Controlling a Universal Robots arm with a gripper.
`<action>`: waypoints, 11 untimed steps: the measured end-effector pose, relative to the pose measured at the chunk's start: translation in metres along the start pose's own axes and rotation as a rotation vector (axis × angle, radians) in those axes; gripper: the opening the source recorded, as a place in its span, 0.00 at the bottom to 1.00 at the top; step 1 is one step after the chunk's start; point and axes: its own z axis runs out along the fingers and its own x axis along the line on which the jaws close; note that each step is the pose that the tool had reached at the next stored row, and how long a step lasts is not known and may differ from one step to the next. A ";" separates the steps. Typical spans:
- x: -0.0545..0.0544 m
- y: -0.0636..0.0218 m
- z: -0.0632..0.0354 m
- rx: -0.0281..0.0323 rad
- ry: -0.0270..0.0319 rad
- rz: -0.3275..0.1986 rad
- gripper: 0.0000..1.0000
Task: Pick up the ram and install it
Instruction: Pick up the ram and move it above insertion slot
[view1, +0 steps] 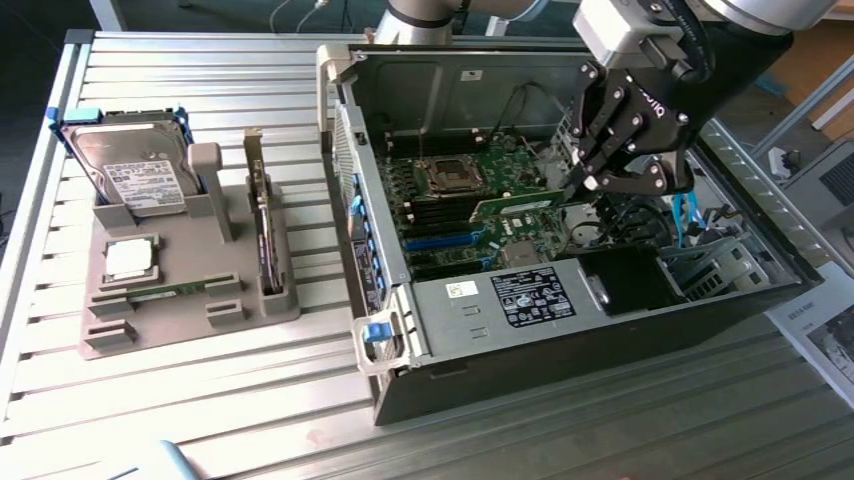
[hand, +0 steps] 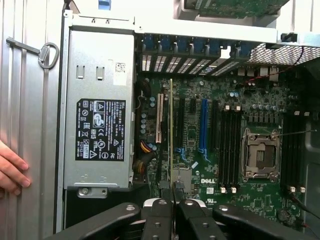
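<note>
Inside the open computer case (view1: 447, 85), the gripper (view1: 585, 190) was pinched narrow on the ram (view1: 515, 206), holding it on edge above the motherboard (view1: 505, 155). Pickup looked done; seating was left, as the stick hung off to one side of the empty memory slots (hand: 230, 147)

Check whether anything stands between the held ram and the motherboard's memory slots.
Nothing visible does. The tool is shut on the ram, hanging inside the open case above the motherboard. The black memory slots beside the processor socket lie bare. A hand rests outside the case.
</note>
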 end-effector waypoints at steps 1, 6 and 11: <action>-0.002 -0.0001 0.0003 0.0000 0.0018 0.000 0.12; -0.017 -0.0020 0.0033 -0.0002 0.0083 0.000 0.12; -0.035 -0.0042 0.0074 -0.0004 0.0113 0.000 0.12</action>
